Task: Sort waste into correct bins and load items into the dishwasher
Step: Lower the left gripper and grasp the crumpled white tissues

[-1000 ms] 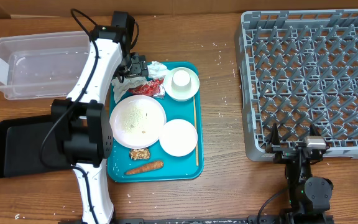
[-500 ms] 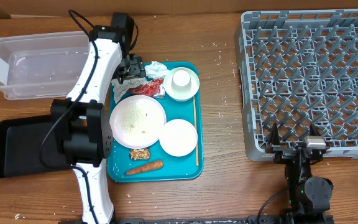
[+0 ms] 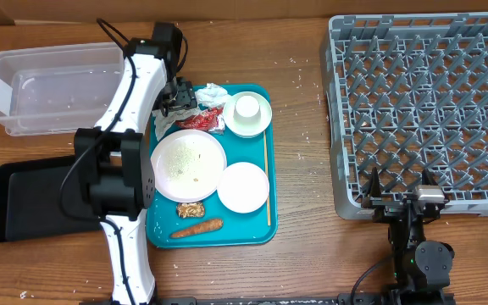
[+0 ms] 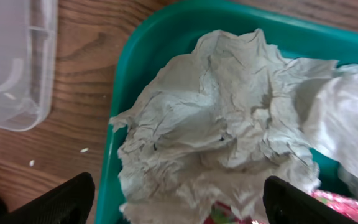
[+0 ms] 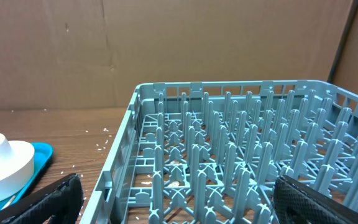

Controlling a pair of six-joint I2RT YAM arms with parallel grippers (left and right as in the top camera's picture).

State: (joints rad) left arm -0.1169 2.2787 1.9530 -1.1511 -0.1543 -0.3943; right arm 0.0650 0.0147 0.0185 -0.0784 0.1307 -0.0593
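Note:
My left gripper [image 3: 181,95] is open, its fingers spread either side of the crumpled white napkin [image 4: 222,124] at the teal tray's far left corner [image 3: 213,91]. The red wrapper [image 3: 203,119] lies just beside the napkin and peeks out under it in the left wrist view [image 4: 347,208]. On the tray: the large plate with rice grains [image 3: 187,166], the smaller plate [image 3: 243,187], the bowl with the cup in it [image 3: 248,113], the wooden stick [image 3: 266,178], the brown lump [image 3: 191,208], the carrot piece [image 3: 197,228]. My right gripper [image 3: 403,202] is open and empty at the grey rack's near edge [image 5: 241,162].
The clear tub [image 3: 53,87] stands at the far left, its corner in the left wrist view [image 4: 11,62]. The black tray [image 3: 32,199] lies at the near left. The teal tray [image 3: 261,233] sits mid-table. The rack [image 3: 426,110] fills the right. Loose rice grains dot the wood.
My left gripper has lowered slightly over the napkin. The right arm has not moved.

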